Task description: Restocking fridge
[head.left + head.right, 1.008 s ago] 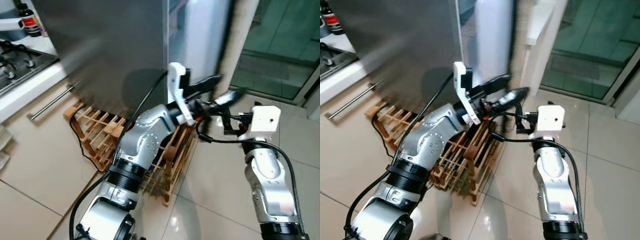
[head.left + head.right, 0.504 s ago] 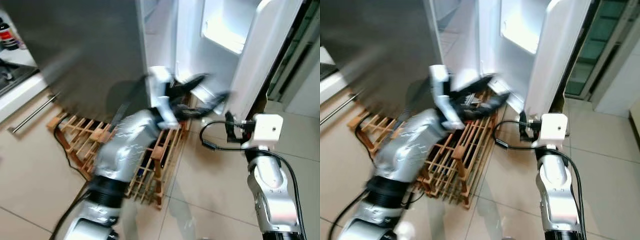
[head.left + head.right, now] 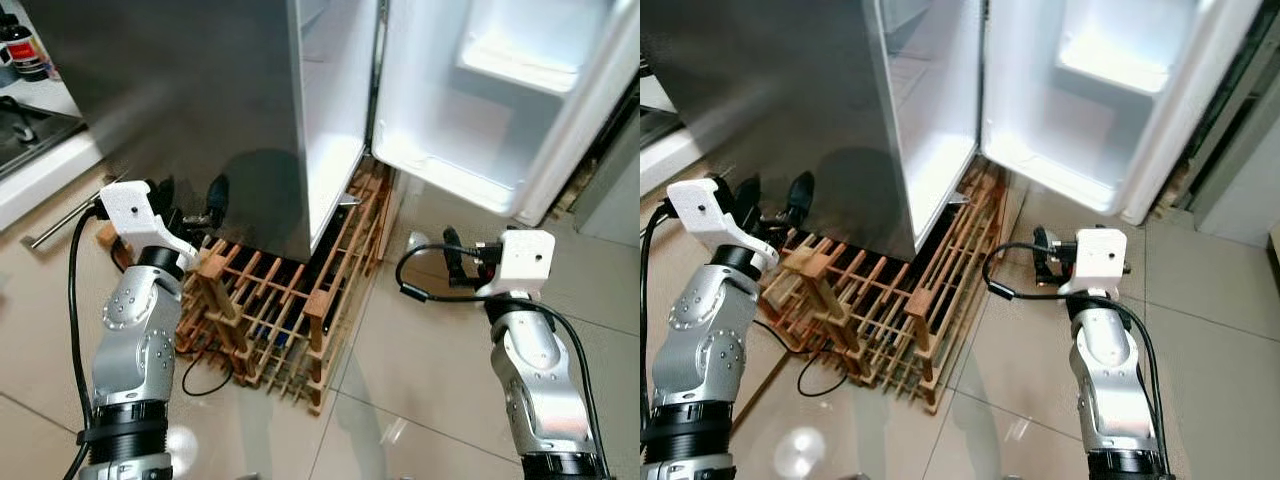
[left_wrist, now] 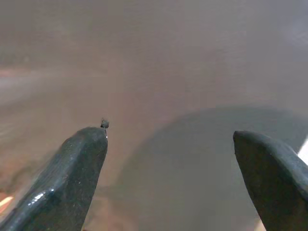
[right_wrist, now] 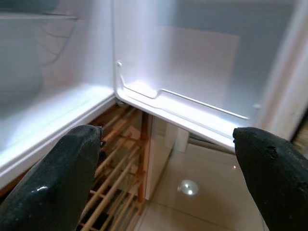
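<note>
The grey fridge (image 3: 200,100) stands with its door (image 3: 480,130) swung wide to the right, showing a white inside (image 3: 335,100) and a white door shelf (image 3: 520,65). I see no food items. My left gripper (image 3: 190,192) is open with nothing in it, low beside the fridge's grey side wall (image 4: 159,72). My right gripper (image 3: 1042,250) is also open with nothing in it, well above the floor and pointing at the door's bottom edge (image 5: 187,108).
A wooden rack (image 3: 270,310) stands on the floor under the fridge, between my two arms. A black cable (image 3: 200,375) runs beside it. A counter with a hob (image 3: 30,130), a bottle (image 3: 20,45) and a drawer handle (image 3: 60,225) is at the left. Tiled floor (image 3: 420,380) stretches right.
The fridge door has swung from nearly shut to wide open. My left arm has drawn back from the door edge to the far left and low. The camera has shifted.
</note>
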You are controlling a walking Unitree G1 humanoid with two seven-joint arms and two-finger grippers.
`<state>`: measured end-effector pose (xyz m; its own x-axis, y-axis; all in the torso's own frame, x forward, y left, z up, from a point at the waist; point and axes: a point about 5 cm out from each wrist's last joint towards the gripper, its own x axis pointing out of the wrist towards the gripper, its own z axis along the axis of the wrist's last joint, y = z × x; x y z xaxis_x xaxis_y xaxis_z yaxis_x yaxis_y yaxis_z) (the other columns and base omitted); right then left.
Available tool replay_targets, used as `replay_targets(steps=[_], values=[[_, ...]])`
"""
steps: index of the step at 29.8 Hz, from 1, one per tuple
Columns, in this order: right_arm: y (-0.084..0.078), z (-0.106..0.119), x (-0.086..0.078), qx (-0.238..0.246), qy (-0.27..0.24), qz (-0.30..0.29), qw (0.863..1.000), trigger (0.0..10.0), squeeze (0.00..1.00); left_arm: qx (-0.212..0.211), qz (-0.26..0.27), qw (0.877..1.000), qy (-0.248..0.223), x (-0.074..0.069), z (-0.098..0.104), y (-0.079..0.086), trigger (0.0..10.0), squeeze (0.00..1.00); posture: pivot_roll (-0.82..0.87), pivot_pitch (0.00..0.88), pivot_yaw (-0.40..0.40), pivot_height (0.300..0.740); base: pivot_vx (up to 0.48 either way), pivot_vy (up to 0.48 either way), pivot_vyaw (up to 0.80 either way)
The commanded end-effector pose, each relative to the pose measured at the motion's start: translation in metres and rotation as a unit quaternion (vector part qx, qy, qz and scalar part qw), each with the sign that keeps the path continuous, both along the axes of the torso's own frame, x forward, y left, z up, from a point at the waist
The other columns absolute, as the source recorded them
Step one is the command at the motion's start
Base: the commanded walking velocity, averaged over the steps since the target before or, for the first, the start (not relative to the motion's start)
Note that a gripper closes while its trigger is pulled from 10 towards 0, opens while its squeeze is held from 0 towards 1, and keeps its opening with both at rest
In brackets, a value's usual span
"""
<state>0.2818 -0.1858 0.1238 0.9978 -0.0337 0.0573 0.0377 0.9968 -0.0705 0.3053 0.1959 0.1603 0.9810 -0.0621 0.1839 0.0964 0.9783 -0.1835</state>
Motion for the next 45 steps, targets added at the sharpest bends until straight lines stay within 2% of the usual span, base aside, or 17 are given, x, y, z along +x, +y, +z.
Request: replay_targets(steps=[1, 3, 4, 8, 11, 13, 14, 15, 16, 19, 24, 31, 35, 39, 41, 45], values=[[-0.004, 0.0, 0.002, 0.001, 0.0, -0.003, 1.0, 10.0, 0.0, 0.015, 0.013, 1.0, 0.015, 0.0, -0.006, 0.0, 10.0, 0.0, -0.03, 0.0, 0.036, 0.74, 0.0, 0.0, 0.0], [-0.003, -0.001, 0.003, 0.0, 0.0, -0.003, 1.0, 10.0, 0.0, 0.041, 0.024, 0.999, 0.022, -0.002, -0.009, 0.002, 10.0, 0.0, -0.03, 0.0, 0.037, 0.74, 0.0, 0.0, 0.0], [-0.001, -0.002, 0.004, -0.007, 0.002, 0.0, 1.0, 10.0, 0.0, 0.032, 0.019, 0.999, 0.017, -0.003, -0.008, 0.002, 10.0, 0.0, -0.02, 0.0, 0.036, 0.74, 0.0, 0.0, 0.73], [0.003, -0.004, 0.004, -0.007, 0.006, 0.004, 1.0, 10.0, 0.0, 0.044, 0.032, 0.998, 0.012, -0.003, -0.004, 0.003, 10.0, 0.0, -0.01, 0.0, 0.034, 0.74, 0.0, -0.426, 0.65], [0.007, -0.007, 0.005, -0.006, 0.01, 0.013, 1.0, 10.0, 0.0, 0.051, 0.036, 0.998, -0.001, -0.007, 0.001, -0.003, 10.0, 0.0, -0.01, 0.0, 0.033, 0.74, 0.0, -0.425, 0.62], [0.01, -0.009, 0.006, -0.006, 0.013, 0.016, 1.0, 10.0, 0.0, 0.072, 0.038, 0.997, -0.009, -0.01, 0.004, -0.011, 10.0, 0.0, -0.01, 0.0, 0.031, 0.74, 0.0, -0.42, 0.61], [0.01, -0.009, 0.006, -0.006, 0.013, 0.016, 1.0, 10.0, 0.0, 0.072, 0.038, 0.997, -0.009, -0.01, 0.004, -0.011, 10.0, 0.0, -0.01, 0.0, 0.031, 0.74, 0.0, -0.416, 0.61], [0.011, -0.009, 0.008, -0.006, 0.013, 0.018, 1.0, 10.0, 0.0, 0.099, 0.05, 0.994, -0.009, -0.009, 0.005, -0.011, 10.0, 0.0, -0.01, 0.0, 0.029, 0.74, 0.322, -0.352, 0.61], [0.012, -0.009, 0.008, -0.006, 0.013, 0.019, 1.0, 10.0, 0.0, 0.103, 0.055, 0.993, -0.006, -0.008, 0.005, -0.009, 10.0, 0.0, -0.01, 0.0, 0.027, 0.74, 0.33, -0.345, 0.6], [0.013, -0.008, 0.011, -0.005, 0.013, 0.019, 1.0, 10.0, 0.0, 0.09, 0.065, 0.994, 0.008, -0.002, 0.003, -0.005, 10.0, 0.0, -0.02, 0.0, 0.018, 0.74, 0.336, -0.339, 0.59], [0.011, -0.009, 0.011, -0.008, 0.014, 0.018, 1.0, 10.0, 0.0, 0.087, 0.069, 0.994, 0.024, 0.002, -0.001, -0.013, 10.0, 0.0, -0.03, 0.0, 0.019, 0.74, 0.335, -0.34, 0.57], [0.011, -0.011, 0.011, -0.009, 0.015, 0.017, 1.0, 10.0, 0.0, 0.086, 0.085, 0.991, 0.055, 0.007, -0.009, -0.012, 10.0, 0.0, -0.03, 0.0, 0.02, 0.74, 0.334, -0.341, 0.52], [0.013, -0.013, 0.011, -0.009, 0.017, 0.018, 1.0, 10.0, 0.0, 0.087, 0.08, 0.991, 0.054, 0.007, -0.009, -0.014, 10.0, 0.0, -0.03, 0.0, 0.024, 0.74, 0.33, -0.343, 0.51], [0.011, -0.014, 0.011, -0.004, 0.018, 0.012, 1.0, 10.0, 0.0, 0.051, 0.079, 0.995, 0.016, 0.003, 0.0, -0.015, 10.0, 0.0, -0.03, 0.0, 0.026, 0.74, 0.292, -0.377, 0.5], [0.009, -0.015, 0.011, -0.004, 0.019, 0.005, 1.0, 10.0, 0.0, 0.046, 0.067, 0.996, 0.042, 0.006, -0.005, -0.015, 10.0, 0.0, -0.02, 0.0, 0.024, 0.74, 0.0, 0.0, 0.5], [0.009, -0.016, 0.011, 0.004, 0.019, 0.007, 1.0, 10.0, 0.0, 0.074, 0.065, 0.995, 0.018, 0.004, 0.001, -0.014, 10.0, 0.0, -0.02, 0.0, 0.023, 0.74, 0.0, 0.0, 0.13]])
